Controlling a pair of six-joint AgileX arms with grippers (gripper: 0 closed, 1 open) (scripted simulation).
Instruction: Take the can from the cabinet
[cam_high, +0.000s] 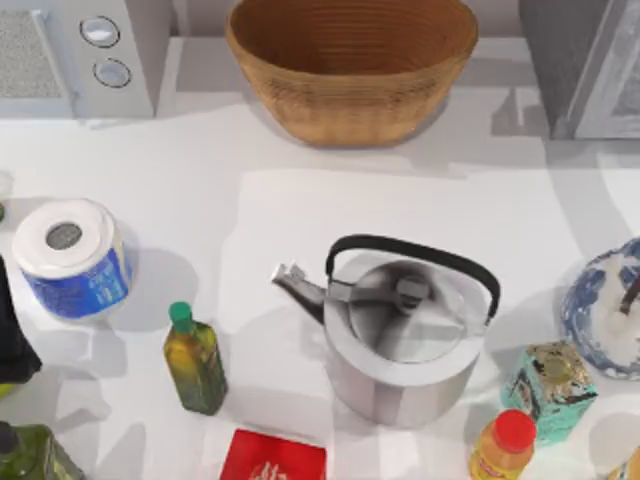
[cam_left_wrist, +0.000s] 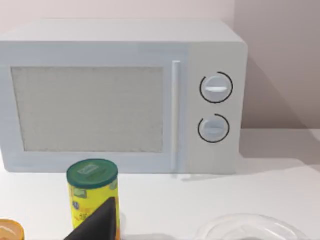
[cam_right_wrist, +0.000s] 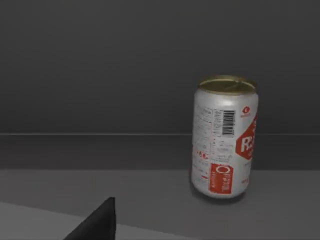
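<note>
— What do the fingers show?

— On each wrist view I see one dark finger tip, right and left; if they are open or closed, I cannot tell.

— And the can?

— It is a smooth silver cylinder with red labels, a barcode and a gold top. It stands upright on the dark cabinet floor, apart from the right finger.

— The desk?

— White and matte, with a woven basket at the far edge and a steel kettle in the middle.

A brushed, glossy metal is shown on the kettle, whose handle looks matt black. Beyond the kettle, the basket is woven of ribbed wicker. The can is smooth printed metal on the matt grey cabinet shelf.
</note>
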